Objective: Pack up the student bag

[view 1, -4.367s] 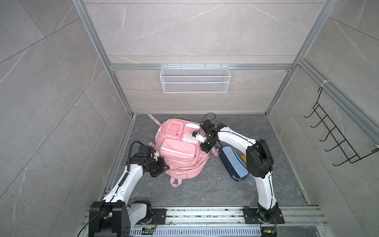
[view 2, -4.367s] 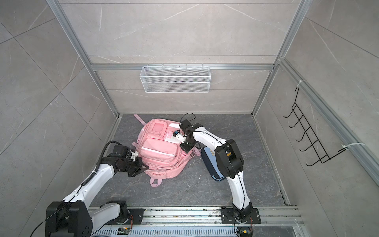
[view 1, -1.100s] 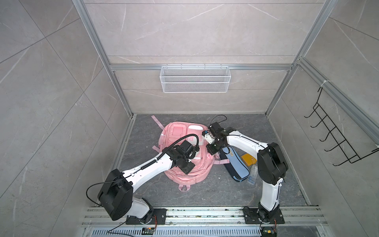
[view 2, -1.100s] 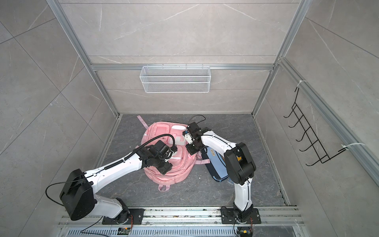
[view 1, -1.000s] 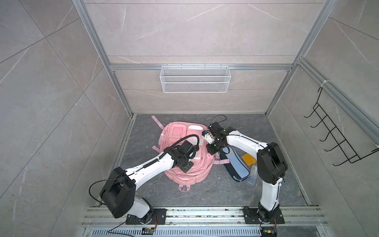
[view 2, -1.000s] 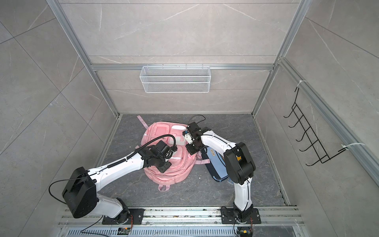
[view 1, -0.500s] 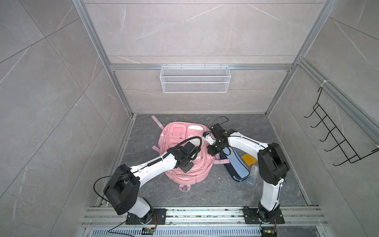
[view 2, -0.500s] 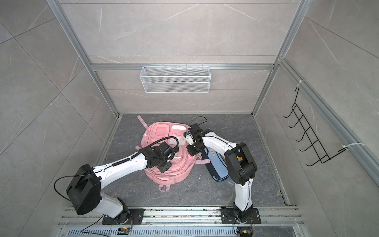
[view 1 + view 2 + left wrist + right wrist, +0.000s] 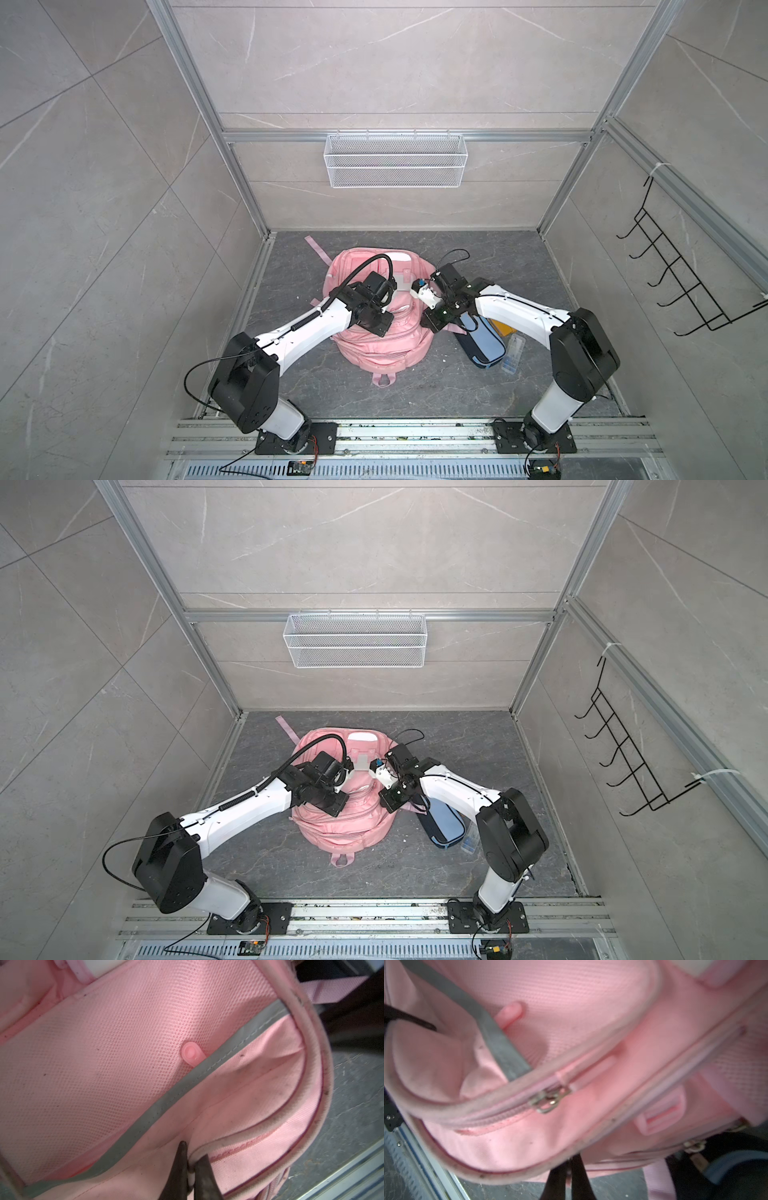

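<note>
The student bag (image 9: 384, 347) (image 9: 345, 829), a soft pink backpack, lies front up in the middle of the floor in both top views. My left gripper (image 9: 192, 1153) is shut on the piped rim of a front pocket, beside a grey reflective strip (image 9: 187, 1082). From above, that gripper (image 9: 378, 322) sits over the bag's left half. My right gripper (image 9: 574, 1160) is shut on the bag's outer seam at its right edge (image 9: 434, 322), below a metal zip slider (image 9: 550, 1099). Both arms meet over the bag.
A light-blue and navy pencil case (image 9: 478, 340) lies right of the bag, with a clear plastic box (image 9: 513, 353) and a yellow item (image 9: 500, 326) beside it. A white wire basket (image 9: 395, 166) hangs on the back wall and black hooks (image 9: 681, 282) on the right wall.
My left arm has reached a little further across the bag, and its gripper has closed on the pocket rim. The right gripper has kept its hold on the bag's edge.
</note>
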Robot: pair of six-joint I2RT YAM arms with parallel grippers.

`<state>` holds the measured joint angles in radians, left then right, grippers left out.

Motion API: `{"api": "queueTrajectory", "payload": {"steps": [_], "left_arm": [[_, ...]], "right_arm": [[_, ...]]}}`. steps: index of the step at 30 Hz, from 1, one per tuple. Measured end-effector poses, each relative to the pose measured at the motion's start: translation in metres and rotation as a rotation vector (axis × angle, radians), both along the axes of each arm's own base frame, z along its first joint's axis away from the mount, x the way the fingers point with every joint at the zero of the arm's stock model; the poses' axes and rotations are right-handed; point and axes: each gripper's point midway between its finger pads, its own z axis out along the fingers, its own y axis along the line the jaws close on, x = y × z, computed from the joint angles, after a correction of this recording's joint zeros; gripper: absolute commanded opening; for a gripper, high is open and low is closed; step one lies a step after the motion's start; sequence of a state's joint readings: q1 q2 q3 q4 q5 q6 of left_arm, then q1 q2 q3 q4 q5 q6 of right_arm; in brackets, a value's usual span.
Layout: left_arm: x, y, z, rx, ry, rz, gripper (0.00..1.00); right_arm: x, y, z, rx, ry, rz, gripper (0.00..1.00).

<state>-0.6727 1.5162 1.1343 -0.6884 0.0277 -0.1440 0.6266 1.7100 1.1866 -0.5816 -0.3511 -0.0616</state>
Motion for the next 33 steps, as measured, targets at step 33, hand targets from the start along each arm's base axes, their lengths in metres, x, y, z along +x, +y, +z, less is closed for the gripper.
{"api": "queueTrajectory", "payload": {"steps": [33], "left_arm": [[0.009, 0.007, 0.017, -0.344, 0.306, 0.604, 0.0]], "right_arm": [[0.044, 0.052, 0.046, 0.147, -0.035, 0.068, 0.0]]}}
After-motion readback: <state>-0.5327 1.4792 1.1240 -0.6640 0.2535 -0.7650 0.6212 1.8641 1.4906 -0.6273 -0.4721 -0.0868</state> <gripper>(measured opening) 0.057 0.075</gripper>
